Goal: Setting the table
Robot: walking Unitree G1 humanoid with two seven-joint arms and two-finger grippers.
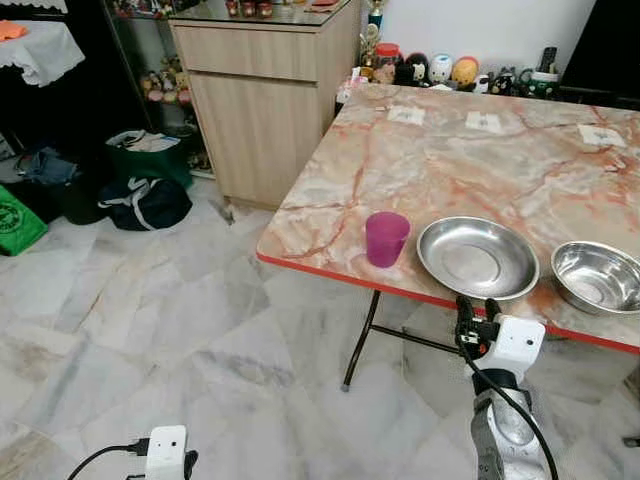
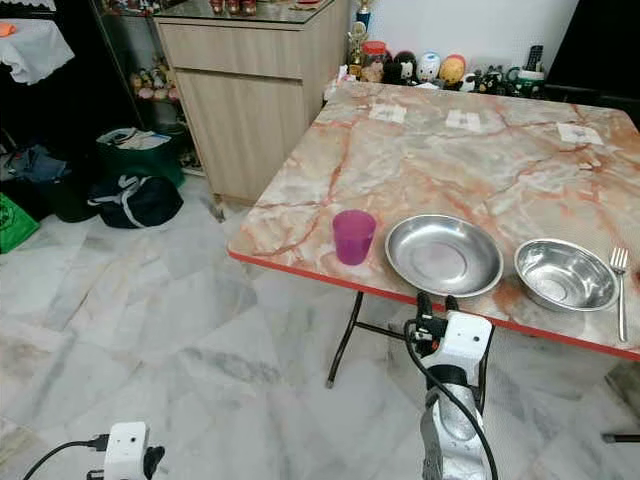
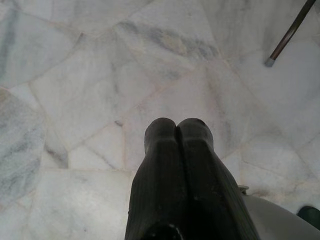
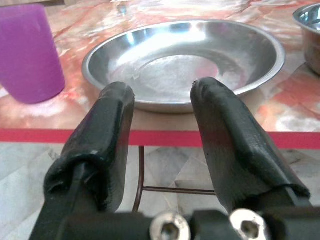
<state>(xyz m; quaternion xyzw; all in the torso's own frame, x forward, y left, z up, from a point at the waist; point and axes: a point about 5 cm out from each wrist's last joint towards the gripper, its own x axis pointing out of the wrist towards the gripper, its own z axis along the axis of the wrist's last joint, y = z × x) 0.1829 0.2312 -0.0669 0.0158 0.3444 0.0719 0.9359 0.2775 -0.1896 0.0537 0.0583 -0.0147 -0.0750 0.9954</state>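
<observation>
While the left claw (image 3: 176, 131) is closed, the right claw (image 4: 162, 95) gapes before a round steel plate (image 4: 185, 60).

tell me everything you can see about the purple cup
The purple cup is a small translucent plastic-looking tumbler, slightly tapered toward its base, standing upright and seemingly empty. It sits on the marble-patterned table near the red front edge, just left of the wide steel plate, apart from it. Nothing touches it but the tabletop.

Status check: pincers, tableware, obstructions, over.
Right pincer open, above table height, facing shallow round steel plate. Left pincer shut, idle over floor. Purple plastic cup beside plate. Path open.
</observation>
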